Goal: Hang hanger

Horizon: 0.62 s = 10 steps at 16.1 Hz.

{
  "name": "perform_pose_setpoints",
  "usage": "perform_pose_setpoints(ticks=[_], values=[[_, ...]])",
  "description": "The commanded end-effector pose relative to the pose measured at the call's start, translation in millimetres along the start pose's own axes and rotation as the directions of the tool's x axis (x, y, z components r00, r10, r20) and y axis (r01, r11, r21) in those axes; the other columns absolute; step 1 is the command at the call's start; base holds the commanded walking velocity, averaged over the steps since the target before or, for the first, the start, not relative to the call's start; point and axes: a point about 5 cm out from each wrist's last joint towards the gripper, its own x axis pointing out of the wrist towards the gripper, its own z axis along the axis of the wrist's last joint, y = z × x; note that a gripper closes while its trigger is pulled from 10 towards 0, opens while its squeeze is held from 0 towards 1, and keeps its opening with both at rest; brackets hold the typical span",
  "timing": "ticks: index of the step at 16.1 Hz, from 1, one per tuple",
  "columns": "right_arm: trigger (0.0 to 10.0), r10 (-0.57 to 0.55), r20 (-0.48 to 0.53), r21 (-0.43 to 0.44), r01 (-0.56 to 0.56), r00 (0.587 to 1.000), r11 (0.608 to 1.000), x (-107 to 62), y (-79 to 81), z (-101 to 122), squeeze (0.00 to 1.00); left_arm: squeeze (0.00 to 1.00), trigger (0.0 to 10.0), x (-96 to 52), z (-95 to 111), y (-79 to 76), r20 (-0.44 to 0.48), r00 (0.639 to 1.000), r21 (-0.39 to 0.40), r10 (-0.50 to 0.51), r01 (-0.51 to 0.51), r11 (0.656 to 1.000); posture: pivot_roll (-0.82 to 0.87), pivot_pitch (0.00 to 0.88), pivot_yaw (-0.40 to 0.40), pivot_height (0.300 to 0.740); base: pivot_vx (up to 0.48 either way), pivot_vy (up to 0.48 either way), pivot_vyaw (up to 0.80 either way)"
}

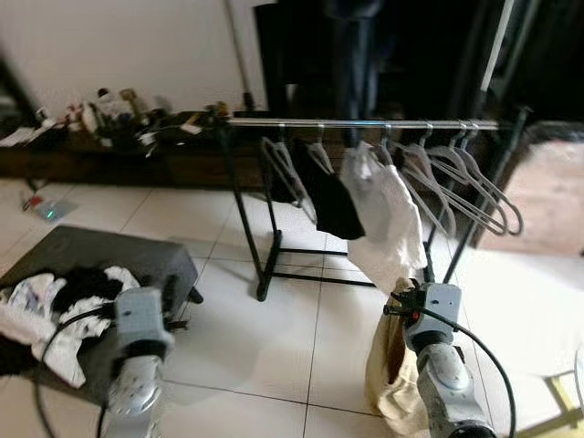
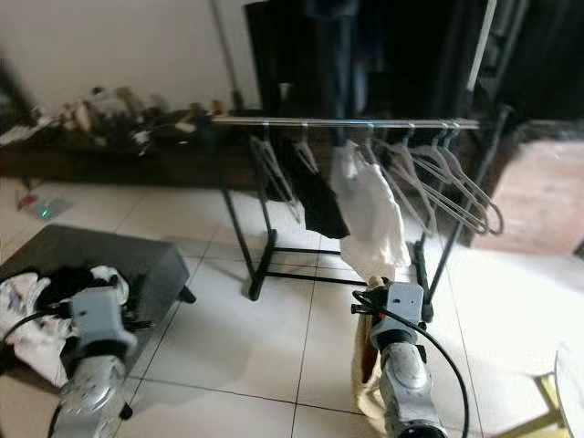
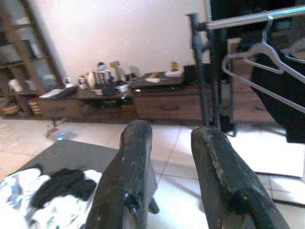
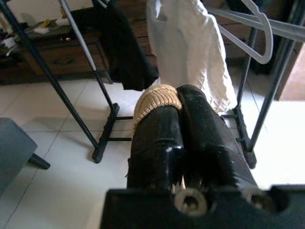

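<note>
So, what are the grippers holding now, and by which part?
Right gripper is shut on the tan garment, by its ribbed edge. Left gripper is open, holding nothing.

So the rack's silver rail [image 1: 365,123] runs level across black uprights, standing on the tiled floor. From the robot's left there's one bare pale hanger [image 1: 285,169], then a hanger with a black garment [image 1: 328,196] on it, then one carrying a white garment [image 1: 383,219] that drapes down low. At the right end a bunch of empty pale hangers [image 1: 465,187] sits crowded together, hooks on the rail, arms overlapping and angled. Can't count that bunch exactly, too blurry.
</note>
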Motion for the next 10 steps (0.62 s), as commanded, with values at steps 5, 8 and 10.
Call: perform_pose_setpoints(ticks=[5,8,10], values=[[10.0,0.113,0.035,-0.038,-0.111,0.993,0.993,3.0,12.6,8,0.00,0.00,10.0,-5.4,8,3.5,0.037,0.999,0.017,0.011,-0.012,1.000,0.01,0.016,-0.035,0.740,0.000,0.000,0.00],[10.0,0.072,0.051,-0.020,-0.071,0.996,0.997,0.4,7.5,9,0.00,0.00,10.0,-0.4,13,-16.6,0.039,0.990,0.029,-0.137,0.136,0.990,-0.03,0.009,-0.004,0.740,0.000,0.000,0.00],[10.0,0.046,0.035,-0.015,-0.046,0.998,0.999,-6.0,1.3,2,0.00,0.00,10.0,-0.5,13,-22.0,0.036,0.990,0.005,-0.136,0.136,0.991,-0.04,0.013,-0.007,0.740,0.000,0.000,0.00]])
